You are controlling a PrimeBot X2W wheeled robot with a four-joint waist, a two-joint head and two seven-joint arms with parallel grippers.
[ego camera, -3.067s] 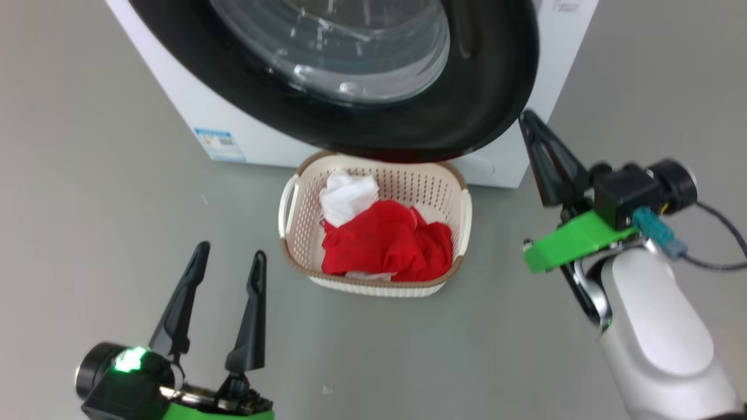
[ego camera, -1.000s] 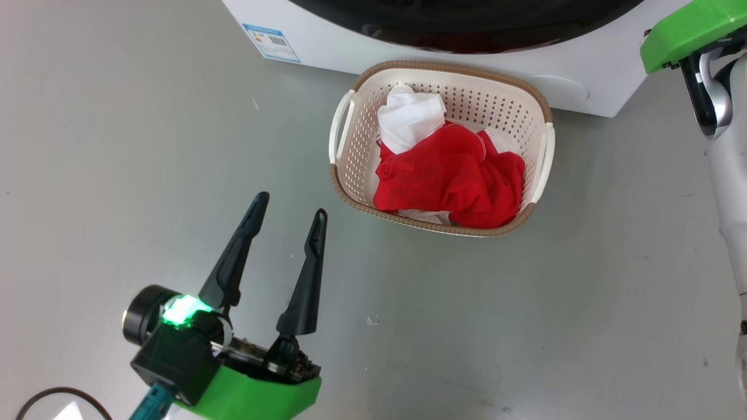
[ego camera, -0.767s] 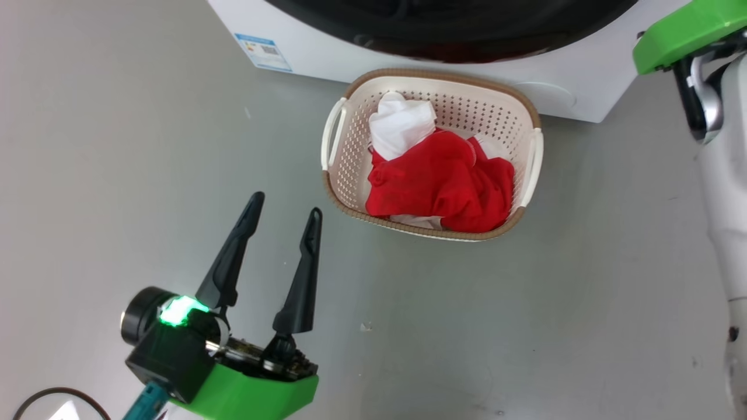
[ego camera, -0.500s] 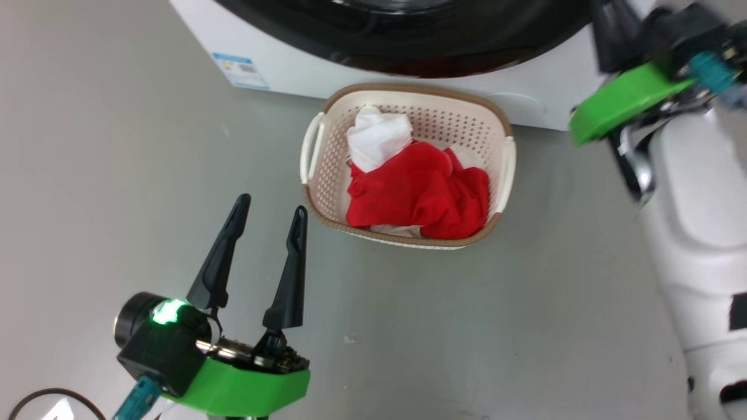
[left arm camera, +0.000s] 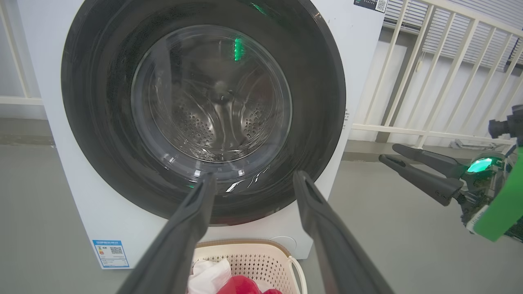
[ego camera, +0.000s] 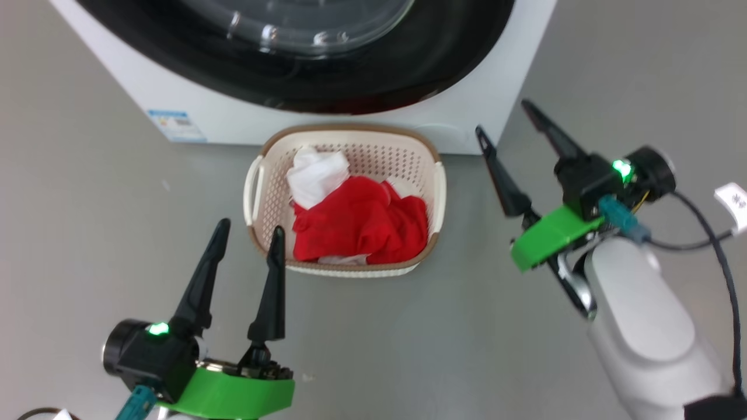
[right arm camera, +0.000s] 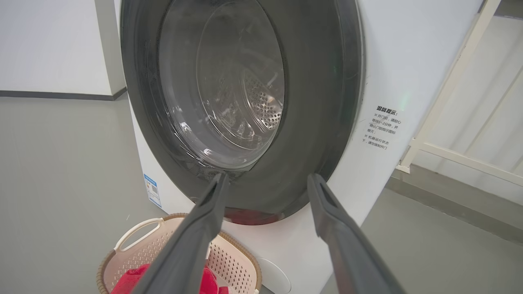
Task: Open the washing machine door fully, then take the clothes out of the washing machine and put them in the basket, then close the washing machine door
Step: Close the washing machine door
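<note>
Left fingers point(ego camera: 201, 286) wide, door point(ego camera: 420, 70) half off-frame

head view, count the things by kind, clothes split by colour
washer: 1
door: 1
basket: 1
red clothes heap: 1
white cloth: 1
grippers: 2, left gripper and right gripper
total: 7

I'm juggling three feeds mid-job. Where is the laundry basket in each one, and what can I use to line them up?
Head view: basket at centre, on the floor in front of the washing machine.
Left wrist view: basket at bottom centre, cut off by the edge.
Right wrist view: basket in the bottom left, also cut off.
Shared landmark: the blue label low on the machine's front.
</note>
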